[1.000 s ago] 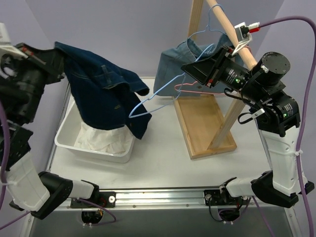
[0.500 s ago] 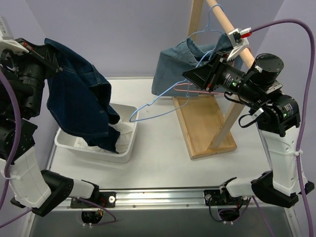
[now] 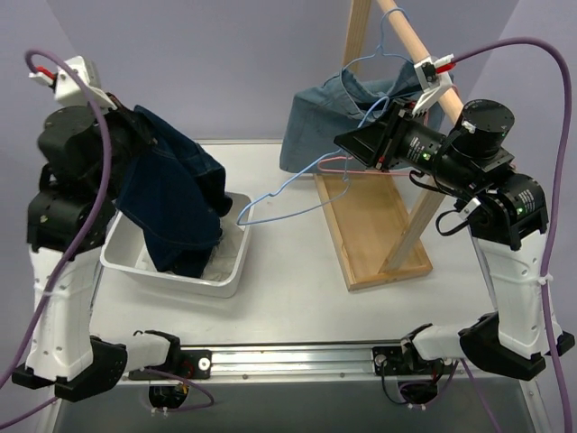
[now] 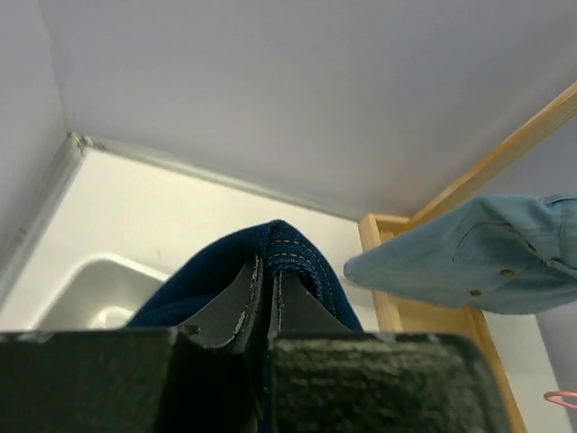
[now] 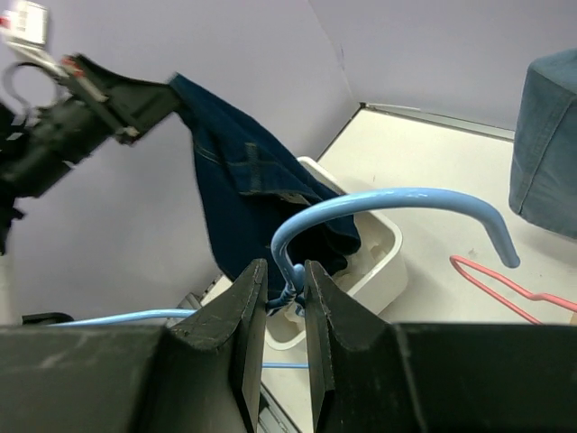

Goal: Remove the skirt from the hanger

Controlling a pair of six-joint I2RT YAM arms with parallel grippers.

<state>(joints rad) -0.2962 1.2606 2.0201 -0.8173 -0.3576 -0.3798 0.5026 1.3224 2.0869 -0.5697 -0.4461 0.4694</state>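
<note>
Denim garment hung over the bin [image 3: 236,281]; the pink-red hanger [image 5: 505,284] lay bare to the bin's right.

The left gripper [image 4: 266,271], raised above the bin's far left corner, had its jaws pressed together on the top fold of the dark-blue denim skirt [image 3: 171,198], whose lower end drooped into the bin. White fabric [image 3: 215,267] lay inside the bin, mostly covered by the denim. Well to the right of the bin and higher, the right gripper [image 5: 281,280] pinched the twisted neck of a light-blue wire hanger [image 5: 397,203], one corner of which reached down near the bin's right rim. The pink-red hanger rested well right of the bin by the wooden rack [image 3: 370,225], apart from the skirt. A light-blue shirt [image 3: 325,117] hung on that rack.
</note>
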